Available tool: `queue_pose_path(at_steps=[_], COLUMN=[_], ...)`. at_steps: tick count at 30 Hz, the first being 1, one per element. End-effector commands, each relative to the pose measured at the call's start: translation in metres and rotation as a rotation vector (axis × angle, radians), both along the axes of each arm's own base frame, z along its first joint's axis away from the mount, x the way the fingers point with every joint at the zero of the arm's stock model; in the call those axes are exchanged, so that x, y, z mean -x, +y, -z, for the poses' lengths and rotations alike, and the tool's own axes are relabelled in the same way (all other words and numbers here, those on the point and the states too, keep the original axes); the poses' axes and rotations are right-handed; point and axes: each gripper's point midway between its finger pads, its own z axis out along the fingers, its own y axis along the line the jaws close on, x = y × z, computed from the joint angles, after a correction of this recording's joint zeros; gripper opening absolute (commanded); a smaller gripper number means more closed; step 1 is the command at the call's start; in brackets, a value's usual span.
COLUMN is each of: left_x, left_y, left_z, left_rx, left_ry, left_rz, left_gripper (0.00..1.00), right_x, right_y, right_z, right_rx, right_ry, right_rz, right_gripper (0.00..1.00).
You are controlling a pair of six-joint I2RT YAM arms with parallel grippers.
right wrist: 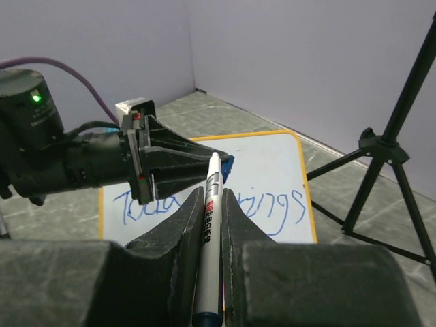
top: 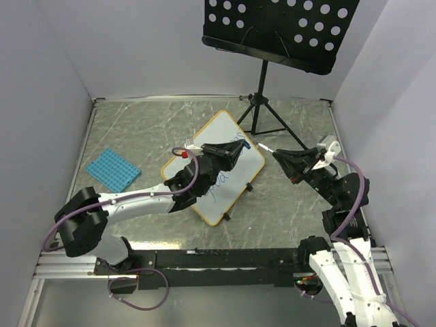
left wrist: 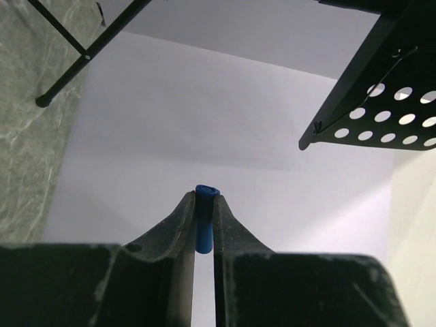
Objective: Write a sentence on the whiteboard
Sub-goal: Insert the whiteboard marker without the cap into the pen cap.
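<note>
The whiteboard (top: 235,126) lies tilted at mid-table with its orange frame, and shows again in the right wrist view (right wrist: 272,163). Blue words of the sentence (right wrist: 283,208) run across it, partly hidden by both grippers. My left gripper (top: 240,146) hovers over the board, shut on a small blue marker cap (left wrist: 205,221), whose open end faces right. My right gripper (right wrist: 212,194) is shut on a white marker (right wrist: 210,231). The marker's tip points at the blue cap (right wrist: 227,165), a short gap away in the top view.
A black perforated music stand (top: 279,30) rises at the back, and its tripod legs (top: 262,116) reach the board's far corner. A blue grid rack (top: 112,169) lies on the left. Walls close in on three sides.
</note>
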Motion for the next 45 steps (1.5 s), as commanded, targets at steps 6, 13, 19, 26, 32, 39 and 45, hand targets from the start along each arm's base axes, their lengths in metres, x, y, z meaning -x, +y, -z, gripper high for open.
queue_pose_path(at_steps=[6, 13, 19, 26, 32, 39, 45], left_x=[-0.003, -0.002, -0.003, -0.002, -0.002, -0.001, -0.001], left_y=[-0.008, -0.013, -0.022, -0.027, -0.025, -0.022, -0.021], left_z=[-0.046, -0.048, -0.044, -0.043, -0.046, -0.047, -0.047], left_rx=[0.161, 0.17, 0.166, 0.174, 0.177, 0.181, 0.189], left_ry=[-0.04, -0.043, -0.04, -0.037, -0.038, -0.041, -0.041], left_rz=[-0.012, 0.001, 0.019, 0.029, 0.021, 0.015, 0.015], left_gripper=[0.07, 0.07, 0.07, 0.07, 0.07, 0.07, 0.07], right_x=[-0.009, -0.012, -0.013, -0.015, -0.016, -0.017, -0.018], right_y=[-0.006, -0.005, -0.002, -0.003, -0.003, -0.003, -0.003], right_z=[0.013, 0.018, 0.023, 0.024, 0.031, 0.033, 0.034], right_rx=[0.051, 0.058, 0.063, 0.067, 0.078, 0.085, 0.09], right_ry=[-0.044, -0.037, -0.024, -0.021, -0.01, -0.003, 0.007], right_rz=[0.068, 0.069, 0.056, 0.066, 0.064, 0.066, 0.068], right_gripper=[0.0, 0.0, 0.0, 0.0, 0.0, 0.0, 0.0])
